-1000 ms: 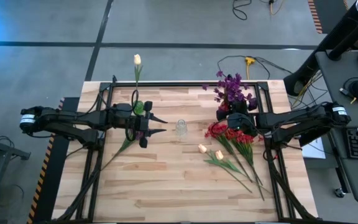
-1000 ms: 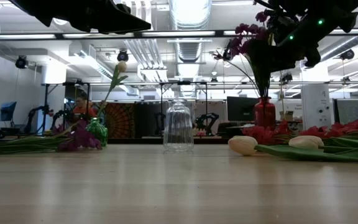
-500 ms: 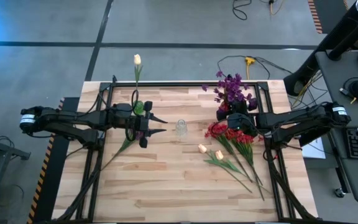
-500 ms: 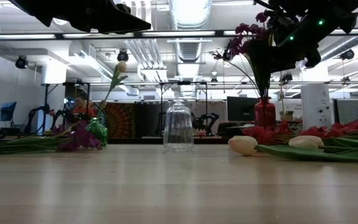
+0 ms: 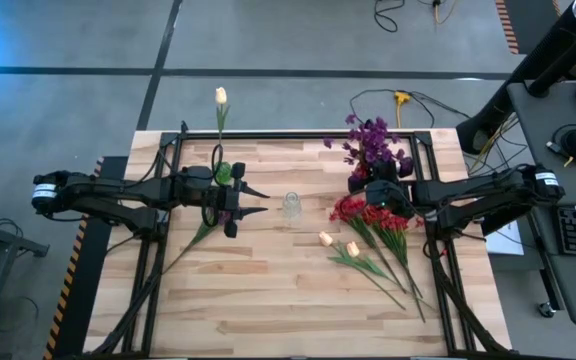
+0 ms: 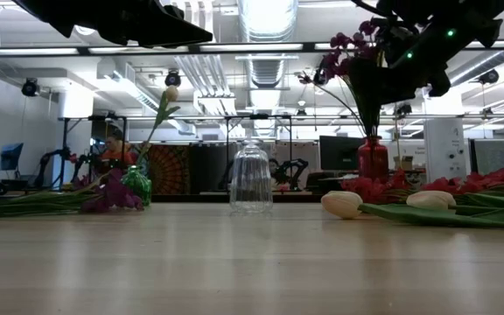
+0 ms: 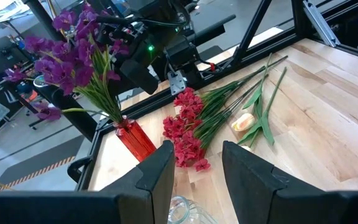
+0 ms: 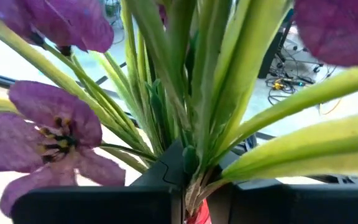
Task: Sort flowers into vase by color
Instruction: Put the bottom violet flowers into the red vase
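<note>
A red vase (image 7: 135, 138) at the table's far right holds purple flowers (image 5: 371, 140), and my right gripper (image 8: 185, 186) is shut on their green stems. Red flowers (image 5: 366, 214) and two cream tulips (image 5: 338, 243) lie on the table beside it. A clear glass vase (image 5: 291, 205) stands in the middle. My left gripper (image 5: 265, 200) hovers open just left of it, with nothing between its fingers. A green vase (image 5: 223, 172) holds one cream tulip (image 5: 221, 97). One purple flower (image 5: 220, 216) lies flat under my left arm. My right gripper pinches the purple flowers' green stems (image 8: 190, 163) between its two fingers, a little above the red vase's neck (image 8: 195, 215). The fingers come nearly level from the table's right side and lie across the stems. The flowers stand upright in the vase; how many stems are caught does not show.
A black frame rail (image 5: 298, 135) runs along the table's far edge. The near half of the wooden table (image 5: 288, 310) is mostly bare. A person (image 6: 112, 149) sits in the room far behind the table.
</note>
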Available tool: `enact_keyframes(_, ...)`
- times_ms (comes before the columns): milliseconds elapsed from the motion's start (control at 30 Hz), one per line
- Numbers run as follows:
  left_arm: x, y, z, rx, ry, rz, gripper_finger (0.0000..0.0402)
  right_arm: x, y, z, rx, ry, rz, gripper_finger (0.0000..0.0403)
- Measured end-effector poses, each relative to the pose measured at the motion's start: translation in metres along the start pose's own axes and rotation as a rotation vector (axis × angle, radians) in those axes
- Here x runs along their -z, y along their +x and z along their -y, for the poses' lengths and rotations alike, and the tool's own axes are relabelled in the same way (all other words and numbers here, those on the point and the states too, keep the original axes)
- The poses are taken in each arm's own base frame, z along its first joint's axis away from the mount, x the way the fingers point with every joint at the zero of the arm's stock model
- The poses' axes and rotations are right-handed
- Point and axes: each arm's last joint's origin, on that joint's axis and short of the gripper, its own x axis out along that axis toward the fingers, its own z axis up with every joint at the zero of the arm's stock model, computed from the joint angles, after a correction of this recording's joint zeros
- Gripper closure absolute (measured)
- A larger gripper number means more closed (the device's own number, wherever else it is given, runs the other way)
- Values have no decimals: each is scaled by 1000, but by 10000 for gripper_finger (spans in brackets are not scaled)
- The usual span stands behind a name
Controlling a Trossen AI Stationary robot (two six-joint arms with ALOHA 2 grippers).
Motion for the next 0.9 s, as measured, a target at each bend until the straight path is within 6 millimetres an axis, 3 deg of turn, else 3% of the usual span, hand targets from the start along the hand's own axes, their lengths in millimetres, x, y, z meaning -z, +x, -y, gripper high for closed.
enact_keyframes(733, 0, 0, 0, 0, 0, 0, 283, 2, 8, 5, 7, -3, -34, 374)
enact_keyframes(900, 0, 0, 0, 0, 0, 0, 283, 2, 8, 4, 2, -24, -37, 349)
